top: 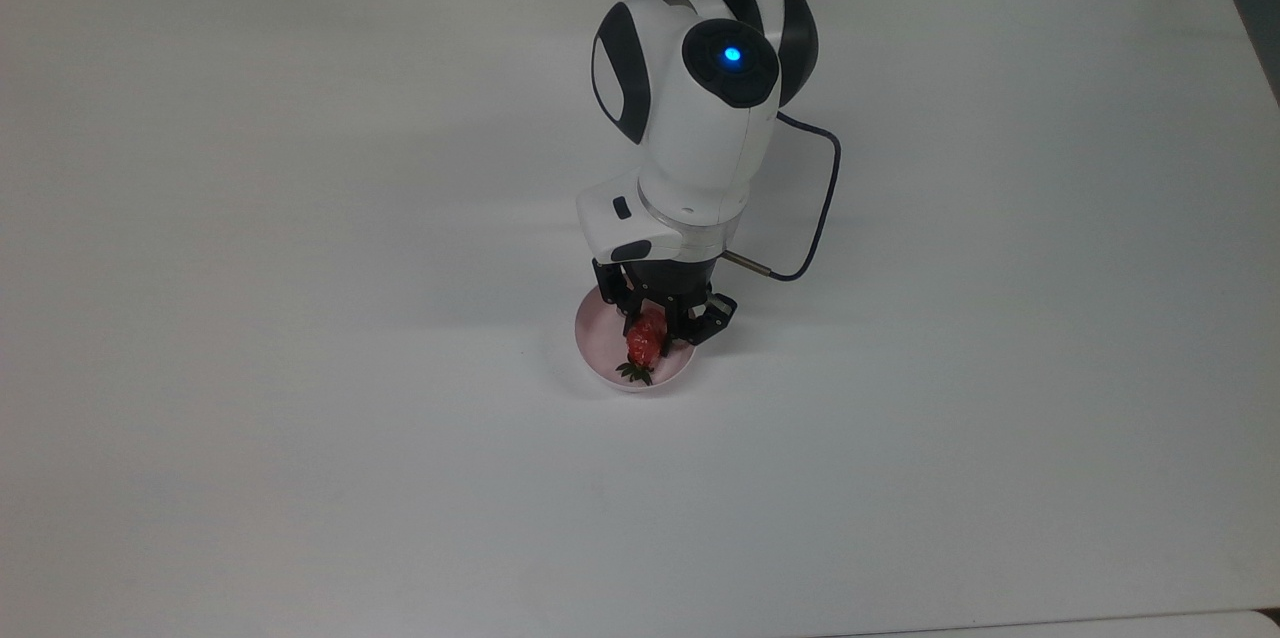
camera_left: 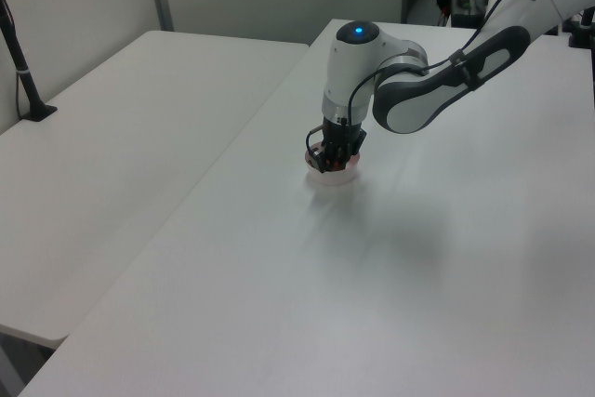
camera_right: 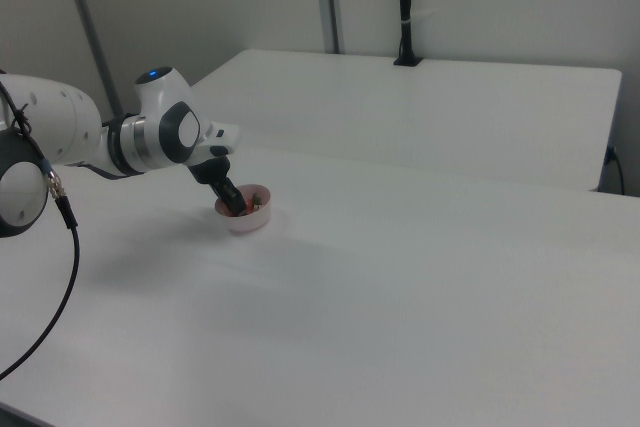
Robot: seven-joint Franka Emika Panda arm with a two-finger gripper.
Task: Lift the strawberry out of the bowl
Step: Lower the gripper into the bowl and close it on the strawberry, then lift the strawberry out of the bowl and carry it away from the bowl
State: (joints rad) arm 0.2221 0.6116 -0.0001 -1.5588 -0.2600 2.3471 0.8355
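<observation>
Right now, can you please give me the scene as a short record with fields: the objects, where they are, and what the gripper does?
surface: white table
bowl: pale pink, round, standing on the table under the arm's wrist
strawberry: red, inside the bowl, green cap toward the top view's bottom edge
gripper: lowered into the bowl, fingers closing on the strawberry's sides
arm: white, blue light on top, reaches down from the top view's upper edge
task stage: strawberry being gripped, not yet lifted out

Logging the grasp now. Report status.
Gripper down in the bowl, closing on the strawberry. Strawberry not lifted clear, leafy cap toward the top view's bottom. Nothing in the way.
</observation>
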